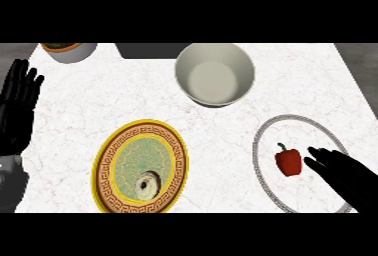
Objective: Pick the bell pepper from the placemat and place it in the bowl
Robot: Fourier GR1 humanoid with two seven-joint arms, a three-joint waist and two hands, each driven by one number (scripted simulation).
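I work from a single view, the head camera. It sits above the counter (133, 95) and faces steeply down onto its top, near enough that the top fills almost the whole width. The left hand (18, 107) shows at the left edge, the right hand (347, 177) at the lower right.

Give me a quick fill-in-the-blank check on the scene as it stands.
1. The bell pepper lies on the ____.
2. The bowl holds ____.
3. The right hand, fingers straight, is at the pepper's ____ side.
Answers: placemat; nothing; right.
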